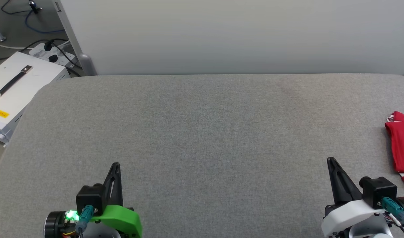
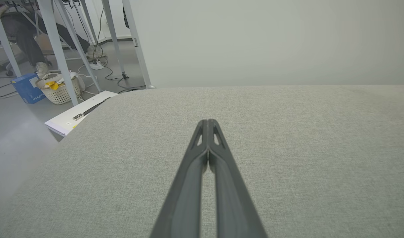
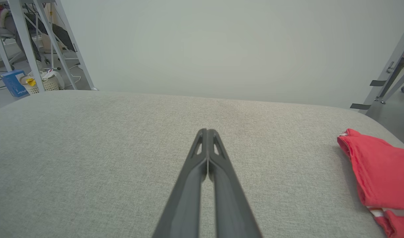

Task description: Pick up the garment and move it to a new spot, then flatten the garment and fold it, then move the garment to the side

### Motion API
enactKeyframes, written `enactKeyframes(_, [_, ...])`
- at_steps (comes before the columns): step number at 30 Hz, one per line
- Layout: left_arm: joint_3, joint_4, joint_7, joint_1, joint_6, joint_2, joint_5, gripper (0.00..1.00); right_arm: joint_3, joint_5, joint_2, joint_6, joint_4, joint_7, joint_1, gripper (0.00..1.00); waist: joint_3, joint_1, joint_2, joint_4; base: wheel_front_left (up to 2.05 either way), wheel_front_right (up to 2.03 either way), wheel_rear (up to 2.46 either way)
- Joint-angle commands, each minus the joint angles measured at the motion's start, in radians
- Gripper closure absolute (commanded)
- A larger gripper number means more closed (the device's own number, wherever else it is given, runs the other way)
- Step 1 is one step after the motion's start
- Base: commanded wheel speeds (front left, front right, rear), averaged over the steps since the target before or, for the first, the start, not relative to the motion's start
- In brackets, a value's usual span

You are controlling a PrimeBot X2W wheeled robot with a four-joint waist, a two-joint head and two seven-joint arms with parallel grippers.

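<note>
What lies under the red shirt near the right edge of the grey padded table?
The red jersey shirt with striped trim lies on the grey fabric-covered table. Whatever is beneath the cloth is covered, and its right part is cut off by the picture's edge.

A white case (image 1: pixel 33 86) with black handle sits beside the grey table (image 1: pixel 195 132), power strip (image 1: pixel 46 53) behind.
</note>
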Motion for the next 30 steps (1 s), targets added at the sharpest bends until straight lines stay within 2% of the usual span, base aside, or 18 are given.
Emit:
enactKeyframes(1, [0.005, -0.007, 0.007, -0.021, 0.001, -0.004, 0.012, 1.0, 0.002, -0.009, 0.003, 0.0, -0.008, 0.007, -0.016, 1.0, 0.0, 0.0, 0.0037, 0.0, 0.0, 0.0, 0.0])
enactKeyframes(30, [0.015, -0.027, 0.065, -0.043, 0.001, -0.012, 0.032, 1.0, 0.006, -0.053, 0.012, -0.001, -0.017, 0.066, -0.039, 1.0, 0.003, 0.0, 0.0052, 0.002, 0.0, 0.0, 0.0])
